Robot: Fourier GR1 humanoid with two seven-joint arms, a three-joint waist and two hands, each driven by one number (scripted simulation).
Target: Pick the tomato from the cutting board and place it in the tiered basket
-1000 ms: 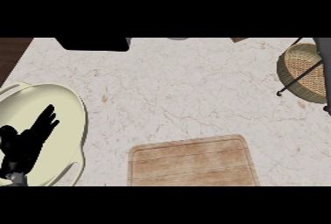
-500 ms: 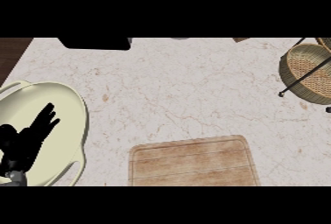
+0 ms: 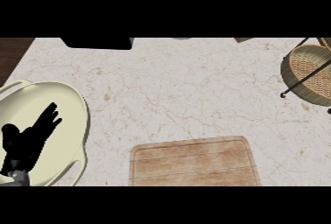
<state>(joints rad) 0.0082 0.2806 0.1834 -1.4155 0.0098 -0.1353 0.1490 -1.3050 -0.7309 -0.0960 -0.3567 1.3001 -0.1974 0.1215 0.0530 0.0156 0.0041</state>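
One left hand [image 3: 26, 142], fingers straight, rests over a cream plate [image 3: 71, 109]; cutting board [image 3: 192, 162] and tiered basket [image 3: 310, 74] show no writing.

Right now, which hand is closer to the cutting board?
Left, as far as shows: the left hand rests open over the pale plate, left of the cutting board. The right hand is out of view.

One wooden cutting board [image 3: 194, 162], at the lower middle; one woven tiered basket [image 3: 309, 74] on a black wire frame, at the right edge; one pale cream plate [image 3: 68, 113], at the left; one black hand [image 3: 26, 142], the left, over that plate; one marble counter [image 3: 187, 87]; one dark object [image 3: 97, 42] at the top edge, kind unclear
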